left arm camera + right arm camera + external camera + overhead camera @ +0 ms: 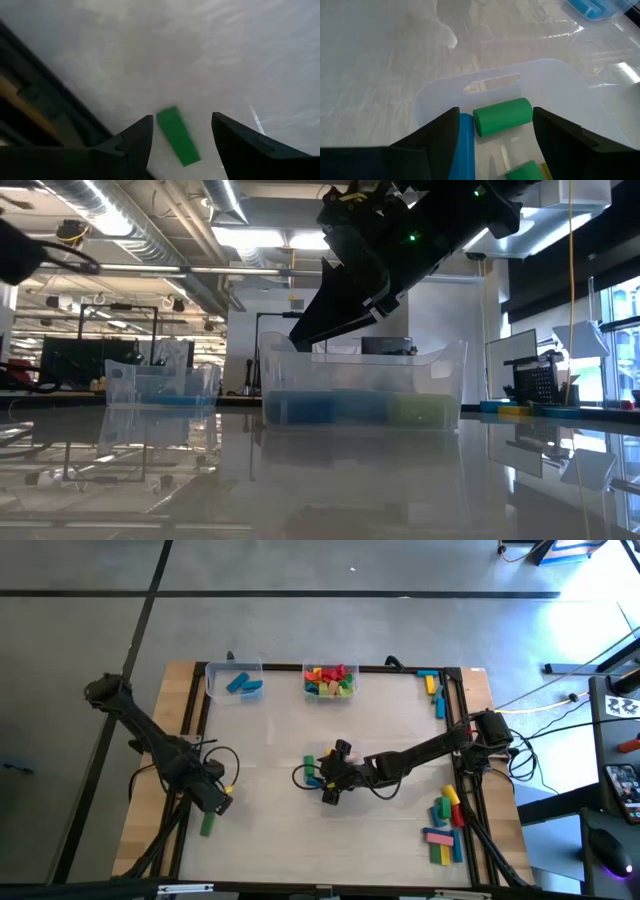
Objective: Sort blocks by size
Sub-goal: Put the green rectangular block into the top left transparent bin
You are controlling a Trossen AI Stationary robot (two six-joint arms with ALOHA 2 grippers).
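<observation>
the right pincer is held released over a tub with a green cylinder; the left pincer, released, is held above a green block on the bench.

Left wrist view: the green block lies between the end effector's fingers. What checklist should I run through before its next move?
1. Left end effector open: ok.
2. Flat green rectangular block between its fingers, lying on the table: ok.
3. Fingers lowered enough to grip: not yet.
4. Right end effector open above a clear plastic tub holding a green cylinder: ok.
5. Right arm well apart from left: ok.
</observation>
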